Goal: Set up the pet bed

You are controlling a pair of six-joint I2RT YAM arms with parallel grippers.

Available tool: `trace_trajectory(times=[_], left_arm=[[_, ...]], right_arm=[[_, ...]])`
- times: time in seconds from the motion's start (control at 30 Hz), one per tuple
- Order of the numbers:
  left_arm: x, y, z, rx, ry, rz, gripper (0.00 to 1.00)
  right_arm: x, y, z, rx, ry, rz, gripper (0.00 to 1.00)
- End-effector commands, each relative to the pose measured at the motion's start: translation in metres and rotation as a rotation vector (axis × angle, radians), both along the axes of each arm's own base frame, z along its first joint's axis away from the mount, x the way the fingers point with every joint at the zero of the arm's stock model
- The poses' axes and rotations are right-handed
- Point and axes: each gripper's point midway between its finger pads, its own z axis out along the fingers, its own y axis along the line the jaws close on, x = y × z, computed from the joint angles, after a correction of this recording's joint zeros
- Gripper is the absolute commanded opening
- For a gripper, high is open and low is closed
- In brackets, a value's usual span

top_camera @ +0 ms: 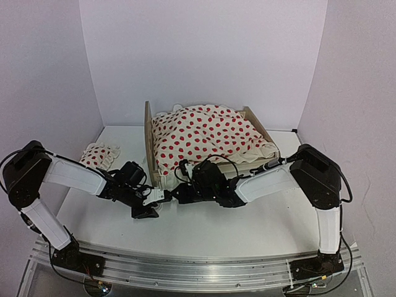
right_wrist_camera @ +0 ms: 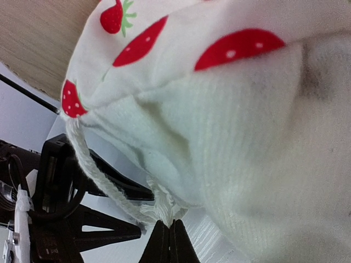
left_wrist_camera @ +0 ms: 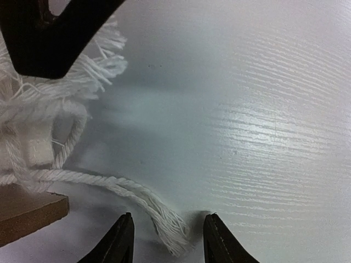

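Right fingers (right_wrist_camera: 162,244) are pressed together at the near left corner of the pet bed (top_camera: 148,142), with the frayed end of a white tie cord right at their tips; whether any threads are nipped I cannot tell. They look placed to pull that cord tight at the corner of the frame, which stands mid-table toward the back wall, heaped under the blanket. Left fingers (left_wrist_camera: 118,241) are spread low over the table (top_camera: 216,229), straddling the loose end of a white cord (left_wrist_camera: 109,183), probably lined up to pinch it. A wooden bed corner sits just beside them. Bare table lies in front; the pillow (top_camera: 99,154) rests left of the headboard.
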Motion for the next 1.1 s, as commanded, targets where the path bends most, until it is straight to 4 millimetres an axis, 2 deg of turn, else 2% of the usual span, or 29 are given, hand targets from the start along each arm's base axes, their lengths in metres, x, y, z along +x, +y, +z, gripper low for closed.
trace_trajectory(times=[0.0, 0.13, 0.17, 0.3, 0.47, 0.57, 0.7, 0.8, 0.9, 1.07], left_arm=[[-0.008, 0.007, -0.018, 0.047, 0.011, -0.033, 0.34], [-0.016, 0.015, -0.022, 0.086, 0.024, -0.054, 0.04], [-0.019, 0.017, -0.022, 0.096, 0.04, -0.06, 0.01], [-0.022, 0.034, -0.007, 0.133, 0.053, -0.037, 0.0], [0.013, 0.073, 0.018, 0.14, -0.039, 0.061, 0.0], [0.021, 0.087, 0.03, 0.149, -0.094, 0.073, 0.0], [0.02, 0.093, 0.041, 0.147, -0.154, 0.048, 0.0], [0.016, 0.098, 0.038, 0.168, -0.181, 0.022, 0.0], [0.014, 0.101, 0.034, 0.183, -0.194, 0.003, 0.0], [0.016, 0.101, 0.03, 0.191, -0.206, -0.013, 0.0]], right_arm=[[0.003, 0.009, 0.039, 0.059, -0.058, 0.006, 0.0], [0.003, 0.008, 0.042, 0.061, -0.066, 0.007, 0.0], [0.003, 0.008, 0.044, 0.06, -0.071, 0.006, 0.0], [0.002, 0.004, 0.058, 0.05, -0.11, 0.015, 0.0], [0.01, -0.012, 0.085, -0.03, -0.205, -0.009, 0.0], [0.014, -0.021, 0.108, -0.066, -0.273, -0.016, 0.0], [0.029, -0.046, 0.137, -0.125, -0.359, -0.083, 0.0], [0.045, -0.069, 0.165, -0.124, -0.42, -0.153, 0.0], [0.049, -0.075, 0.195, -0.128, -0.506, -0.152, 0.0], [0.063, -0.088, 0.213, -0.19, -0.578, -0.175, 0.0]])
